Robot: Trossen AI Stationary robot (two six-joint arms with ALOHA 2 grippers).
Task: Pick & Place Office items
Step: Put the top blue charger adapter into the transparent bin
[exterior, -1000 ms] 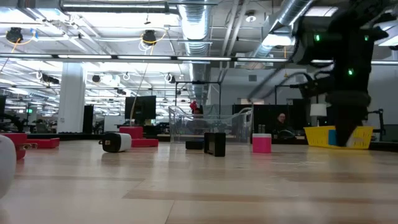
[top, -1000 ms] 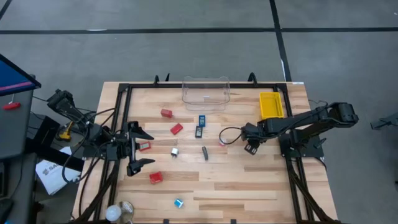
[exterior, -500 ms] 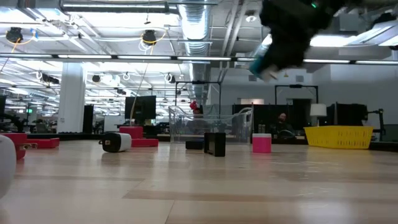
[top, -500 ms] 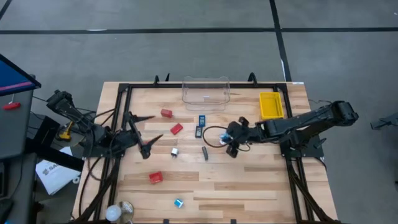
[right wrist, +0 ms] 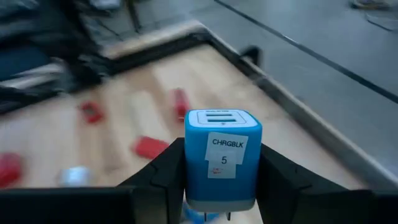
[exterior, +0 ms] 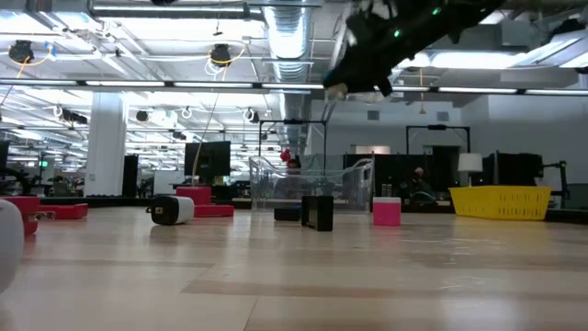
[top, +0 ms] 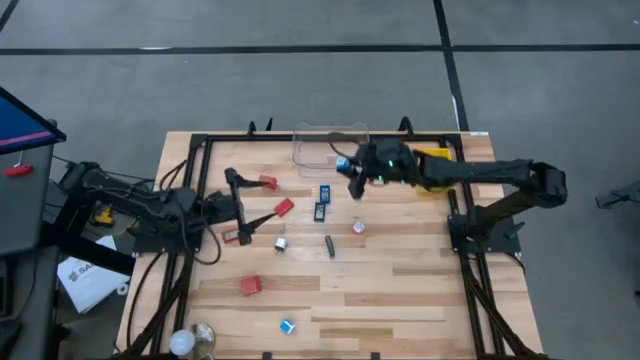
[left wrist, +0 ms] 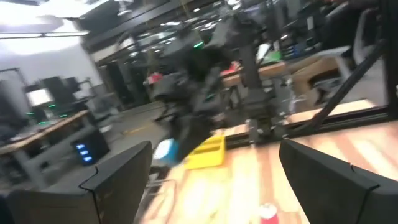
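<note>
Between my right gripper's fingers sat a blue charger, clamped firmly; I read "CHRGBLK" and "5" on its white sticker. Over the table's far edge, I had it raised beside the clear tub, with the yellow tray just past the arm. My left gripper stood wide and empty among the red blocks. A flat blue rectangle, a flat black one, a dark stick and a pink piece lay mid-table.
</note>
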